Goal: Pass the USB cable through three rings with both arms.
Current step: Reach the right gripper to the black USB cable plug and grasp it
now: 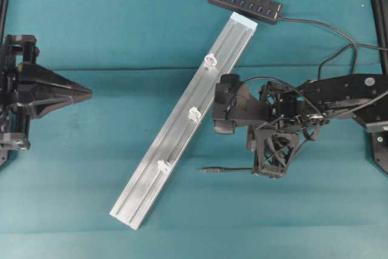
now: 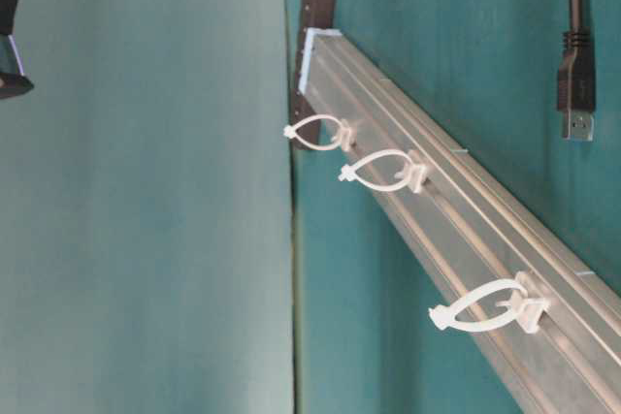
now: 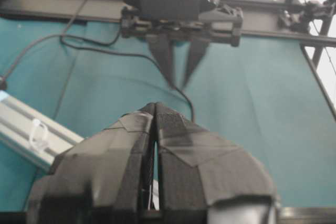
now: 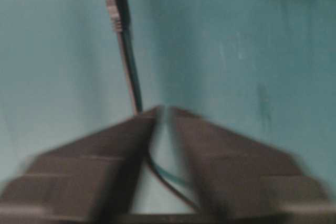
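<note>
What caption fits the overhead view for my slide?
Right tool poised over the USB cable beside the silver rail with three rings, all unthreaded; left tool waits apart.

Left gripper (image 3: pixel 156 109): foreground, taped fingers pressed together, nothing held.
Right gripper (image 3: pixel 179 80): opposite, pointing down, fingers slightly parted.
USB cable (image 3: pixel 105 51): black, trailing across teal tabletop (image 3: pixel 252 108).
Rail (image 3: pixel 21 124): lower left, silver.
Ring (image 3: pixel 38 132): white, on rail.
</note>
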